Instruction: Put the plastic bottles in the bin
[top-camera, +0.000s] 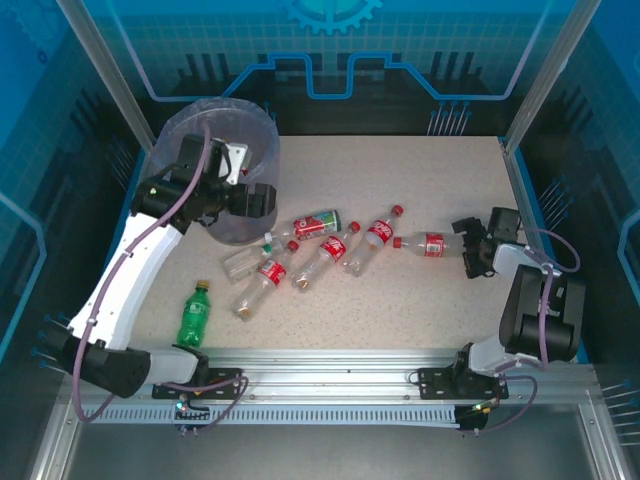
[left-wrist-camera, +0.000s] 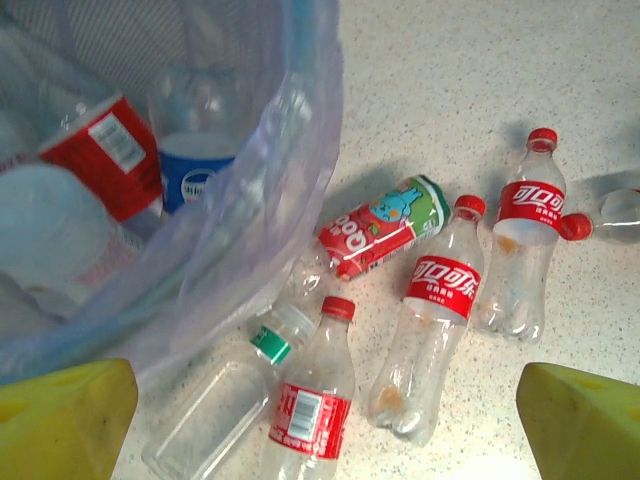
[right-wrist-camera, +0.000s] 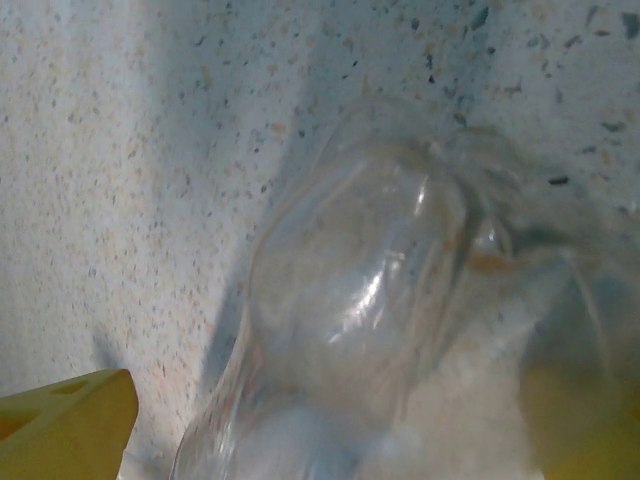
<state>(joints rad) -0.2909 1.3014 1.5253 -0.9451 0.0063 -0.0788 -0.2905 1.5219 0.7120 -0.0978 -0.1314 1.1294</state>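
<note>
bottles (left-wrist-camera: 110, 160) fill part of the bin (top-camera: 190, 115) at ten o'clock — some seven lie on the table (top-camera: 440, 320). left gripper (top-camera: 260, 200) wide open, empty; right gripper (top-camera: 470, 250) at three o'clock — wide open around one, unclamped.

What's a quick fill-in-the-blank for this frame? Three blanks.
1. The bottle lying nearest the front edge of the table has a ___ label.
2. In the bin, the bottle beside the red-labelled one has a ___ label.
3. The open right hand straddles the base of a bottle whose cap is ___.
Missing words: green; blue; red.
</note>
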